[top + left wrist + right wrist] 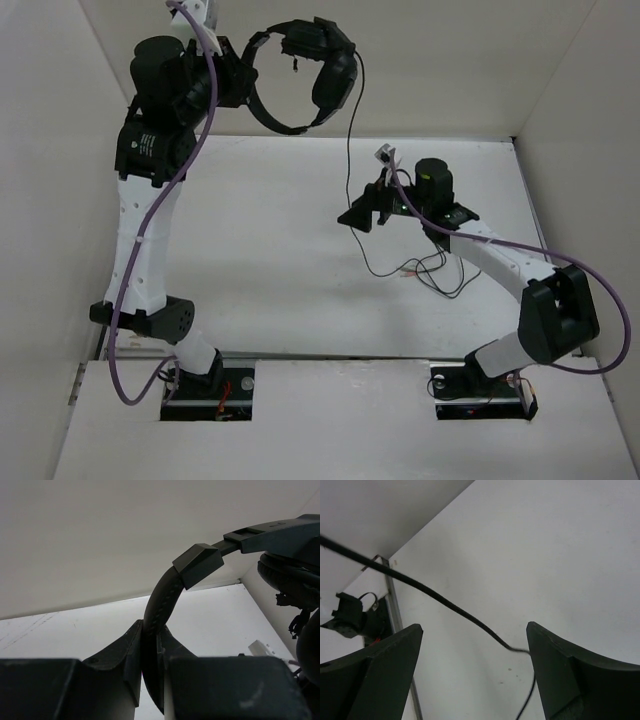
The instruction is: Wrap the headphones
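The black headphones (310, 70) hang in the air at the back of the enclosure. My left gripper (243, 75) is raised high and shut on the curved headband (165, 590); in the left wrist view the jaws (150, 630) pinch it, with an earcup (290, 575) at the right. The thin black cord (350, 150) drops from the earcup to the table, where its slack and the plugs (405, 272) lie. My right gripper (362, 218) is open around the hanging cord. In the right wrist view the cord (445, 602) runs between the spread fingers (475, 635), touching the right one.
White walls (60, 150) enclose the white table (260, 260) on the left, back and right. Purple arm cables (600, 340) loop beside both arms. The arm bases (210, 385) sit at the near edge.
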You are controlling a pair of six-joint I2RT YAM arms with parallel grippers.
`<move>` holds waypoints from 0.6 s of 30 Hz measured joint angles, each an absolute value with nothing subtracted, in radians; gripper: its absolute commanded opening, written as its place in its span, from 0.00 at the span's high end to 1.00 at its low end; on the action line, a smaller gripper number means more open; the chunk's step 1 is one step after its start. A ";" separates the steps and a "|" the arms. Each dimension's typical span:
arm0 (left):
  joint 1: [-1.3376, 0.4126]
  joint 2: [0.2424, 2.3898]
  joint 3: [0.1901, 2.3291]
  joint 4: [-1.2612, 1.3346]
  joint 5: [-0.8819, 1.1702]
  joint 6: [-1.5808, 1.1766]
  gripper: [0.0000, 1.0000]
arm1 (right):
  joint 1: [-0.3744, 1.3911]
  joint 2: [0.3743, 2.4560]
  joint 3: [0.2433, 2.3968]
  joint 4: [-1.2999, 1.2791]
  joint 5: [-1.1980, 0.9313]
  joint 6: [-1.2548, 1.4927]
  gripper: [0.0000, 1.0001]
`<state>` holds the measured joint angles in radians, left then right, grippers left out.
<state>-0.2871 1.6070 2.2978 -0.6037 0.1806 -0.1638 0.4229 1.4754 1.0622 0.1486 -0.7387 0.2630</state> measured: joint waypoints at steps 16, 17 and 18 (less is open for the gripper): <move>-0.220 1.591 2.300 -0.603 0.250 -0.249 1.00 | 0.498 1.547 1.031 0.367 -0.810 0.351 0.39; -0.215 1.589 2.300 -0.603 0.254 -0.253 1.00 | 0.506 1.551 1.031 0.368 -0.817 0.348 0.43; -0.209 1.588 2.300 -0.603 0.259 -0.258 1.00 | 0.517 1.554 1.031 0.368 -0.831 0.343 0.53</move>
<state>-0.2089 1.5879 2.2997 -0.6033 0.2592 -0.2577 0.5167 1.5539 1.0306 0.3683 -0.8307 0.3431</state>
